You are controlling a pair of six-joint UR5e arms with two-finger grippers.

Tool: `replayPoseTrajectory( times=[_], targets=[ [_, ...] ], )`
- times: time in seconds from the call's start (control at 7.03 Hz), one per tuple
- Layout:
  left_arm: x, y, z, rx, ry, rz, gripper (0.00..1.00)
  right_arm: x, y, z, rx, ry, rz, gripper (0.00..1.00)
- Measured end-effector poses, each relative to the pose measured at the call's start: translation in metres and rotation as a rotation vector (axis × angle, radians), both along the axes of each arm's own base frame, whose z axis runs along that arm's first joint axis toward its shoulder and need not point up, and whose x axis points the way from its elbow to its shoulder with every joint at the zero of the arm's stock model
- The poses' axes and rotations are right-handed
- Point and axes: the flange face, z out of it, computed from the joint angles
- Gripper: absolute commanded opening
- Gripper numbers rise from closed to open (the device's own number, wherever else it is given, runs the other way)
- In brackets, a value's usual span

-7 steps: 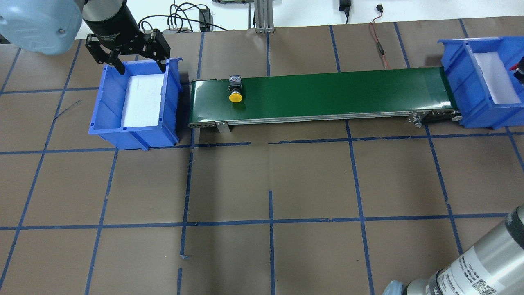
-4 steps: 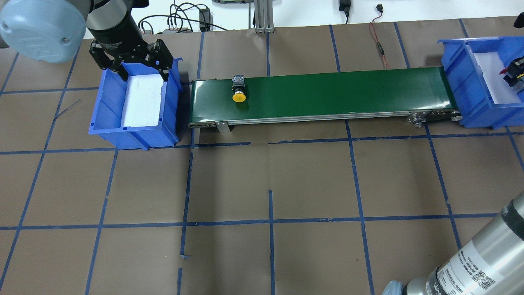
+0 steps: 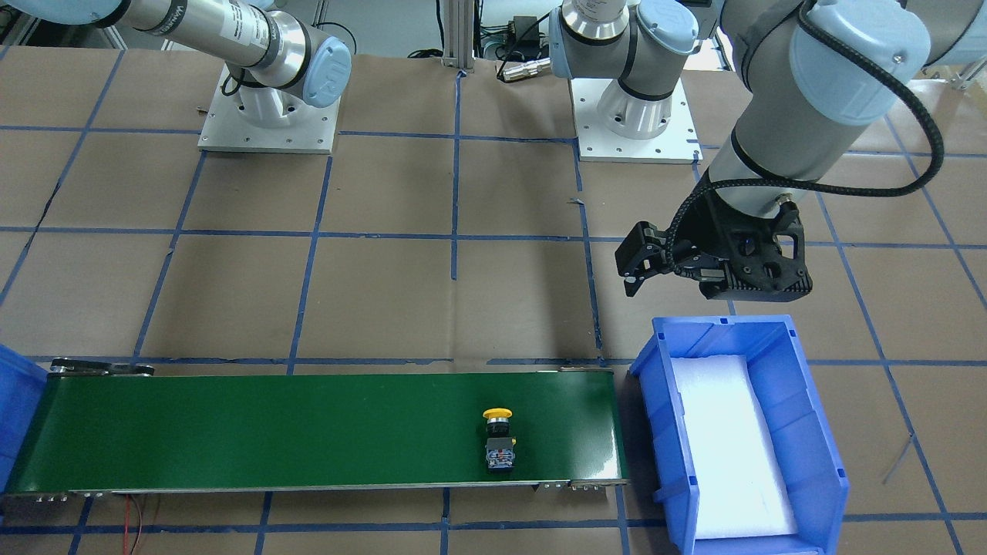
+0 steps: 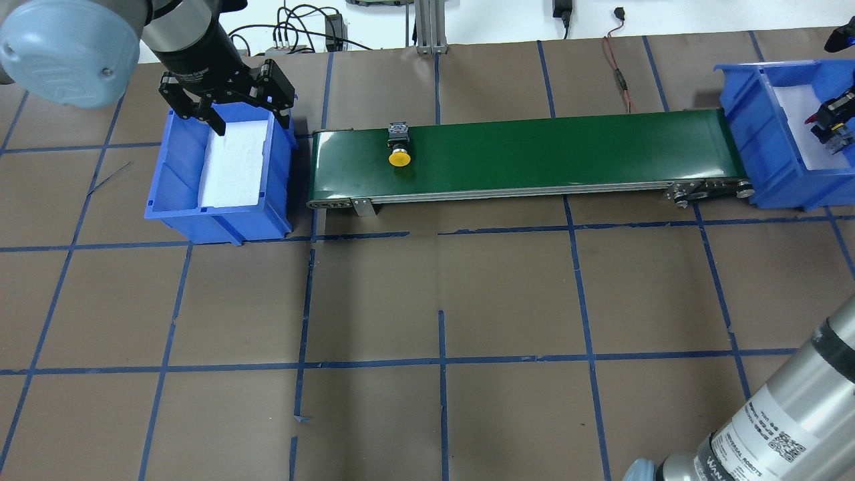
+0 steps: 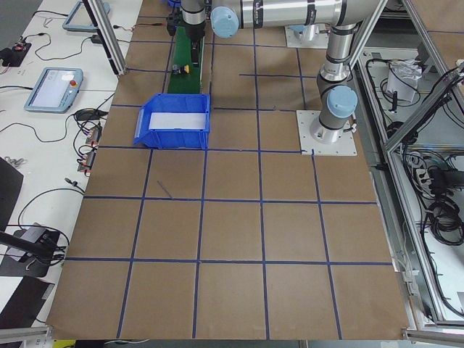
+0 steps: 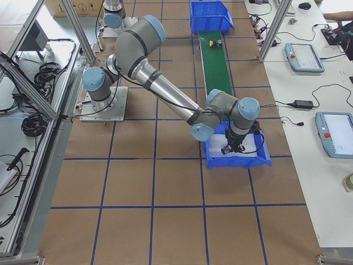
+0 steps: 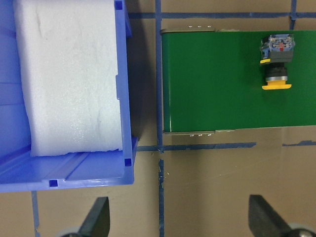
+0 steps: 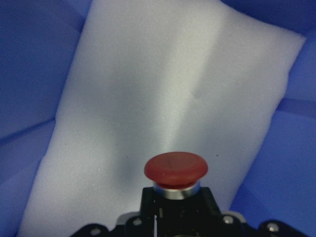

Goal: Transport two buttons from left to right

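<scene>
The yellow button [image 4: 399,151] lies on its side on the green conveyor belt [image 4: 534,153] near its left end; it also shows in the front view [image 3: 499,439] and the left wrist view [image 7: 276,66]. My left gripper [image 4: 230,110] is open and empty above the far end of the left blue bin [image 4: 167,174], which holds only white foam. My right gripper [image 4: 831,123] is shut on the red button [image 8: 176,170] and holds it over the white foam of the right blue bin [image 4: 748,113].
The conveyor runs between the two bins. Cables [image 4: 618,67] lie at the table's far edge behind the belt. The right arm's forearm [image 4: 775,427] crosses the near right corner. Blue tape lines grid the brown table.
The yellow button has travelled right along the belt. My left gripper has shifted right and slightly nearer over the left bin. My right gripper with the red button has come further over the right bin.
</scene>
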Motion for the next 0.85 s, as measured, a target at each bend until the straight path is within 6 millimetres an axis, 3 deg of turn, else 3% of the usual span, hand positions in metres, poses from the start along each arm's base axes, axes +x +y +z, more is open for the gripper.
replayPoseTrajectory(
  times=[0.28, 0.71, 0.85],
  targets=[
    [0.005, -0.01, -0.009, -0.029, -0.004, 0.004, 1.0, 0.009, -0.003, -0.004, 0.005, -0.012, 0.001, 0.06],
    [0.008, -0.002, 0.0, -0.028, -0.01, 0.018, 1.0, 0.01, -0.006, -0.013, 0.005, -0.021, 0.002, 0.07],
    [0.007, -0.001, 0.001, -0.022, -0.025, 0.042, 1.0, 0.009, -0.006, -0.016, 0.007, -0.023, 0.002, 0.36]
  ],
)
